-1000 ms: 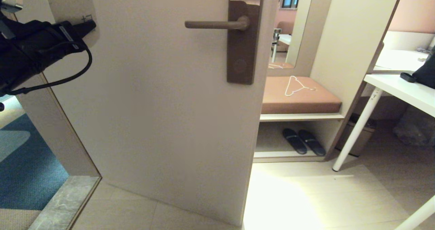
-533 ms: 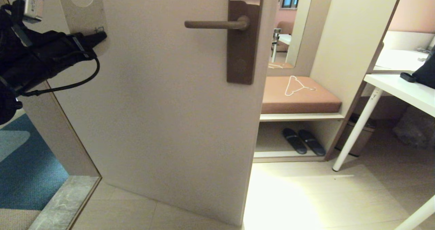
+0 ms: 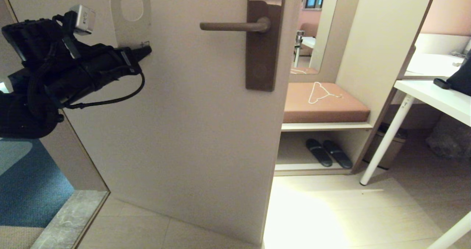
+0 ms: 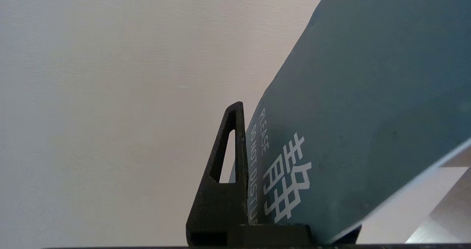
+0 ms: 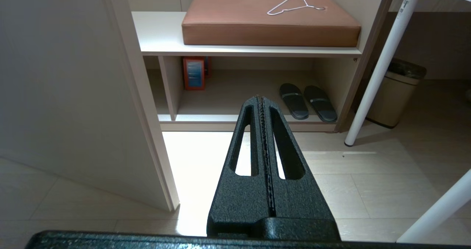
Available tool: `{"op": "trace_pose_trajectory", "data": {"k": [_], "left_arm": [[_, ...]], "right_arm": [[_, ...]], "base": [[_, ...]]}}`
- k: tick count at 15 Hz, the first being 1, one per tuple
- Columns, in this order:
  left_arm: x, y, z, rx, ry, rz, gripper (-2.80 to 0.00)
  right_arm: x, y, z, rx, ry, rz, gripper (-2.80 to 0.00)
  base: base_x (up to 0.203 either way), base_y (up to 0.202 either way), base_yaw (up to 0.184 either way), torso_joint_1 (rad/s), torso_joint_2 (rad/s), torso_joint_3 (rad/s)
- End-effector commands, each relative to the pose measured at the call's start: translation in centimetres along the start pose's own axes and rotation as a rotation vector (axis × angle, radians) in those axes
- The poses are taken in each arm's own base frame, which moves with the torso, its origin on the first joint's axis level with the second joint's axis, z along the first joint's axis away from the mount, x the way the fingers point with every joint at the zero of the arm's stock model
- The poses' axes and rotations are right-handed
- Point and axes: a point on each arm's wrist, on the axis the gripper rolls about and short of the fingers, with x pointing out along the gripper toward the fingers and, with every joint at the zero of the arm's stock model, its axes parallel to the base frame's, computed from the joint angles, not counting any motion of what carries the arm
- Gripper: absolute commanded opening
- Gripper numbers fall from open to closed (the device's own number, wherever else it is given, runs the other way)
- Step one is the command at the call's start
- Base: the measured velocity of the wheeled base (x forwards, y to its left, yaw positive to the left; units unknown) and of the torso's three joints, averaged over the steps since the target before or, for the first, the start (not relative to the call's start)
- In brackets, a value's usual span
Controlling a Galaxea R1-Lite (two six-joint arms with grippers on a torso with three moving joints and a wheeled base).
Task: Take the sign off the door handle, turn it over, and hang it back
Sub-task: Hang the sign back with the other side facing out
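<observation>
Pale door (image 3: 176, 131) stands open, filling the middle of the head view. Left of it, blue carpet (image 3: 25, 190) beyond a marble threshold (image 3: 70, 219). Light tile floor (image 3: 331, 212) with a bright patch of light by the door's edge. Right of the door: built-in bench with brown cushion (image 3: 323, 103), white hanger (image 3: 322, 92) lying on it; dark slippers (image 3: 328, 152) on the shelf below. Mirror (image 3: 311, 28) above the bench reflects a window. White table (image 3: 434, 98) at far right, bin (image 5: 395, 92) behind its leg.
</observation>
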Motion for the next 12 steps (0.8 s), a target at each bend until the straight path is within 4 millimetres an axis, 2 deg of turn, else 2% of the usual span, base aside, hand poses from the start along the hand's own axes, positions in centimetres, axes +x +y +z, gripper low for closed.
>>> {"op": "trace_pose_trajectory", "data": {"k": [1,9,12], "left_arm": [[0.4,-1.4,-0.1,-0.007,-0.004,-0.022,-2.80],[1.0,-3.4,-0.5,0.004,0.007,-0.074,-2.80],[1.1,-4.8,-0.6,0.008,0.014,-0.099,-2.80]], "right_arm": [[0.0,0.0,0.0,-0.001,0.001,0.000,-2.80],[0.0,0.0,0.0,0.000,0.001,0.000,-2.80],[0.0,0.0,0.0,0.000,0.001,0.000,-2.80]], "base": [[0.000,0.000,0.000,0.000,0.00,0.000],[0.000,0.000,0.000,0.000,0.00,0.000],[0.000,0.000,0.000,0.000,0.00,0.000]]}}
